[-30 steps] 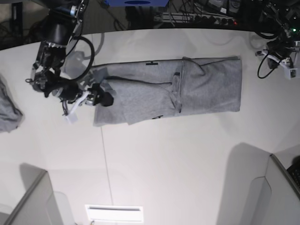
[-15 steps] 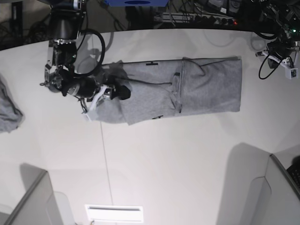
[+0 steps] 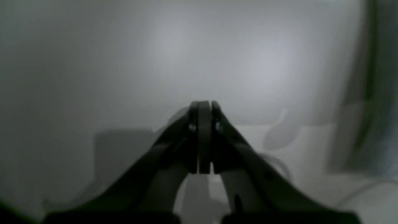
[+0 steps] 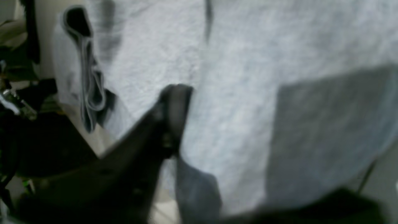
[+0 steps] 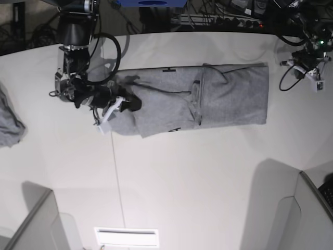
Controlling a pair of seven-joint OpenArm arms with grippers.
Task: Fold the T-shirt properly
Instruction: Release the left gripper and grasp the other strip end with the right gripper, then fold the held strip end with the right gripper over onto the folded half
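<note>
A heather-grey T-shirt [image 5: 203,99] lies folded into a long band across the far half of a white table [image 5: 182,182]. The right gripper [image 5: 127,103] sits at the band's end on the base view's left. In the blurred right wrist view, a dark finger [image 4: 174,102] presses against grey cloth, so the jaws seem to be closing on the T-shirt's edge, though the second finger is hidden. The left gripper [image 3: 201,107] is at the table's far corner, well away from the shirt, its jaws pressed together on nothing. A smaller grey cloth lump [image 5: 9,122] rests at the table's edge, beyond the right arm.
</note>
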